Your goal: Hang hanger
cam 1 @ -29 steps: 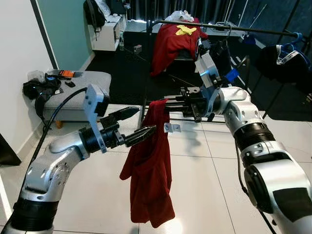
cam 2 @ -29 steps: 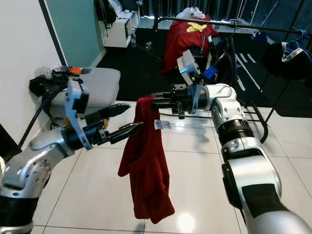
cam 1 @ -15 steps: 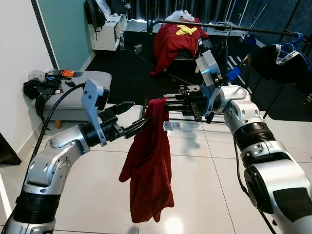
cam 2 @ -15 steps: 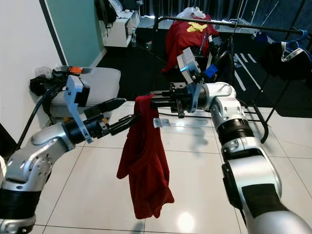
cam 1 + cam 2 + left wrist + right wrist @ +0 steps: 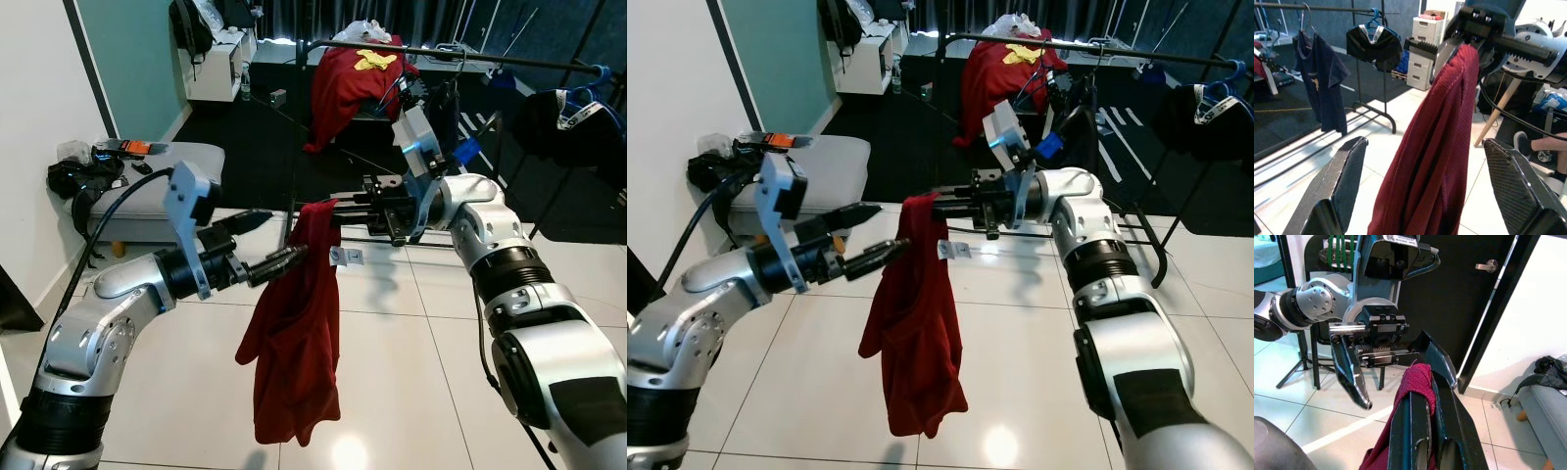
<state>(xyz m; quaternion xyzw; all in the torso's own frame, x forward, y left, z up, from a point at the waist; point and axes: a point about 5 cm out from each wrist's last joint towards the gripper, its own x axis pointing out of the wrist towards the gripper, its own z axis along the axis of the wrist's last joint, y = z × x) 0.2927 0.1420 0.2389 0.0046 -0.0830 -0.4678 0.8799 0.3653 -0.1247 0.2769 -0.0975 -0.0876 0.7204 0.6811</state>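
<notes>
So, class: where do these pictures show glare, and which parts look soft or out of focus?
Left eye view: a lamp's glare spot on the floor tiles beneath the red garment, the left pincer's lower finger blurred, the rest sharp. Left wrist view: the left pincer fingers loom large and soft, while the garment between them stays crisp. Right wrist view: the pale wall is washed out.

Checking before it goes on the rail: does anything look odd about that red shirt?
Yes. The red shirt dangles bunched from the right pincer, pinched at one top edge, with no hanger visible in it. The left pincer is open at its side. The rail stands well behind.
</notes>
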